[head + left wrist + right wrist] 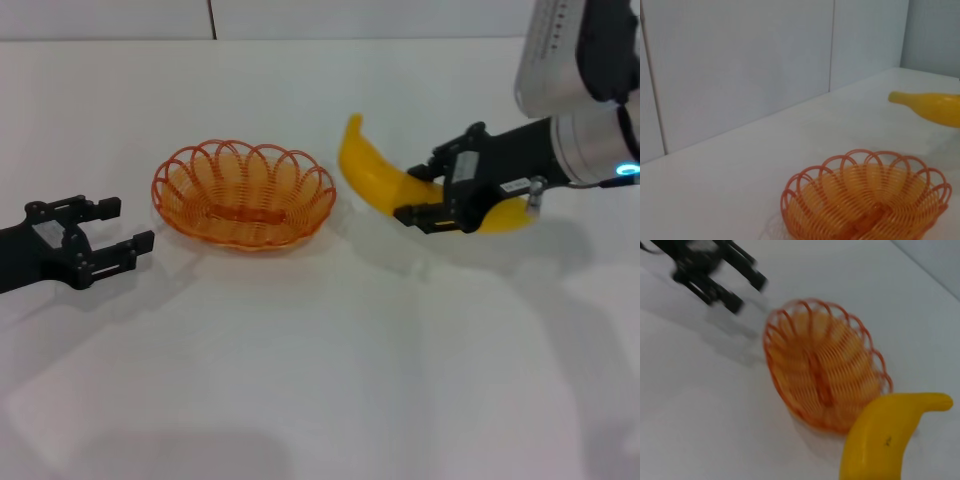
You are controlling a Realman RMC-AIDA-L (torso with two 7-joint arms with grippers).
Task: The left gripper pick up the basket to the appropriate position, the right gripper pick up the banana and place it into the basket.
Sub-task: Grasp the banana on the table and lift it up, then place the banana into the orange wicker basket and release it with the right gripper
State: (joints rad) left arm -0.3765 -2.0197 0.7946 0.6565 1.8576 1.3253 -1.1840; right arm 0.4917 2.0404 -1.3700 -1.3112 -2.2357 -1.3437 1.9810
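the right gripper (428, 192) is clamped on the banana (378, 178) near its middle and holds it clear of the table (320, 380), its tip pointing up and toward the basket (243, 193); judging by the shadow below it, the fruit is lifted rather than resting. so the pick looks done, and the carry across to the basket and the release are left. the basket sits empty on the table, between the two arms, with the banana just beside its right rim but not yet over it. the left gripper (112, 232) hangs low beside the basket's left rim, fingers spread wide and holding nothing, close to but apart from the wire; whether the basket is already where it should be, i cannot tell from this alone, though it seems in easy reach of the banana. in the right wrist view the banana (882, 439) overlaps the near edge of the basket (825, 370), with the left gripper (737, 286) beyond. the table is plain white and smooth, with soft shadows, and a pale panelled wall (740, 60) stands behind it.
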